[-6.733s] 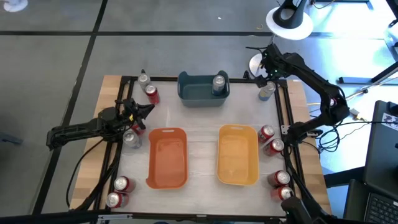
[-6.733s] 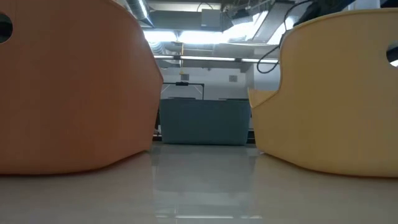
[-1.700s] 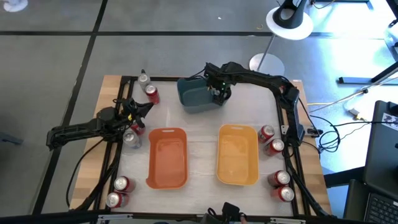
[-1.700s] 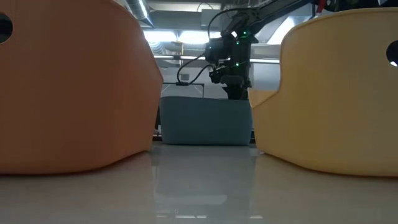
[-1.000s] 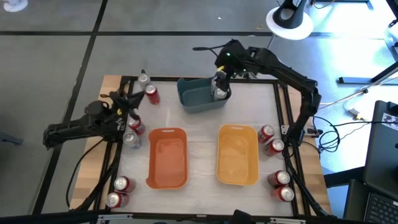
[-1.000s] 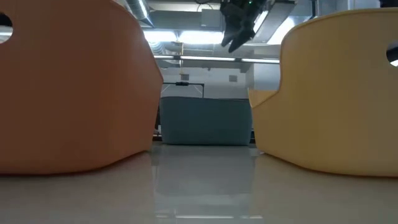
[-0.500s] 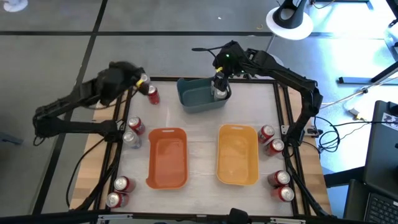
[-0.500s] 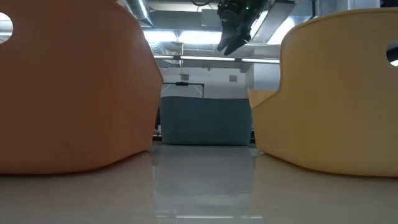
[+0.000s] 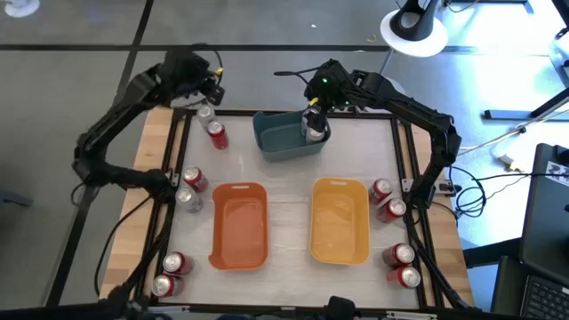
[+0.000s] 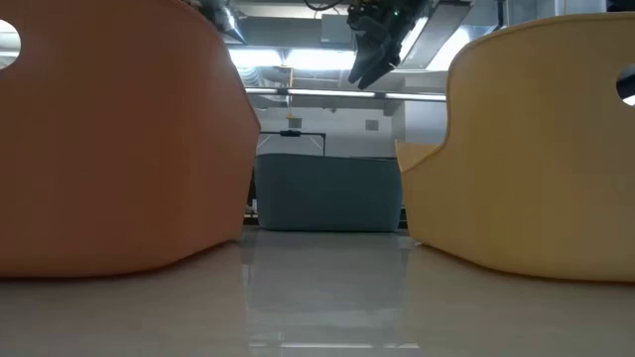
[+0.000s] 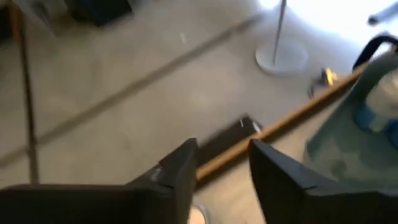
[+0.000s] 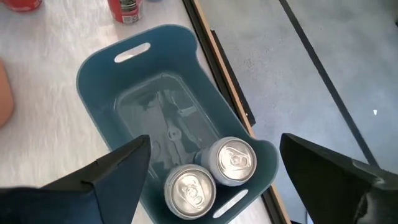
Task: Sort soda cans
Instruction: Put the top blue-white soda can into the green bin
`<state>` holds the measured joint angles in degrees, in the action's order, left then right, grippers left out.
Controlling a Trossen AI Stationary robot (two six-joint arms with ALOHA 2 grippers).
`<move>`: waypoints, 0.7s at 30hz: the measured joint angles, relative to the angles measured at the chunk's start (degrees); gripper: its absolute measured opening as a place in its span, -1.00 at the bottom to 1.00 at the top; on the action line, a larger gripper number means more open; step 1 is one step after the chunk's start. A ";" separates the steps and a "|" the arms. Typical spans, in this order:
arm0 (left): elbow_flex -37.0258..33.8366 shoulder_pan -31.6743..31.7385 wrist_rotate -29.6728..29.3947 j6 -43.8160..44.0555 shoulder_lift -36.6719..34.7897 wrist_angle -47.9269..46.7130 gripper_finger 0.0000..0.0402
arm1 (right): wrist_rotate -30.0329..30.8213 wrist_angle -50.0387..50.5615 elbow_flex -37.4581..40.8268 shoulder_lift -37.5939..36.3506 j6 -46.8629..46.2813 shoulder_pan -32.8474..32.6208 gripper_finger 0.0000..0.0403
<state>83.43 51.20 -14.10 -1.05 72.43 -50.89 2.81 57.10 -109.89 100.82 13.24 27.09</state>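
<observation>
My right gripper (image 12: pixel 214 144) hangs open above the blue bin (image 12: pixel 118 93) at the table's far edge. Two silver-topped soda cans (image 12: pixel 233 160) (image 12: pixel 189 186) stand upright on the bin's floor, at its right end, below the fingers and clear of them. My left gripper (image 9: pixel 212 89) is raised over the far-left corner, open with nothing between its fingers (image 11: pixel 180 171). Just nearer than it, a silver can (image 9: pixel 205 114) and a red can (image 9: pixel 216 134) stand on the table.
An orange bin (image 9: pixel 240 224) and a yellow bin (image 9: pixel 340 220) sit side by side mid-table. Cans stand along the left edge (image 9: pixel 194 180) (image 9: pixel 169 274) and the right edge (image 9: pixel 385 199) (image 9: pixel 402 265). A black frame rail (image 9: pixel 178 160) runs round the table.
My left gripper has risen from beside the cans at the left edge and swung toward the far-left corner, turning as it went. My right gripper has moved a silver can from the far-right corner into the blue bin.
</observation>
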 joint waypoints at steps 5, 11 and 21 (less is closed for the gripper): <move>3.46 7.22 11.08 1.05 7.44 -7.03 0.16 | 0.00 -1.89 -0.02 0.02 2.38 -0.07 0.77; 3.46 9.28 11.95 -2.36 11.84 -9.59 0.35 | 0.07 0.59 -0.02 0.02 1.80 -0.07 0.77; 3.46 9.57 5.94 -2.36 12.28 -9.40 0.34 | 2.21 4.34 0.01 0.04 1.70 -0.07 0.77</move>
<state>86.89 60.77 -8.16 -3.41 84.71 -60.29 5.01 61.44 -109.87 100.86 14.94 27.03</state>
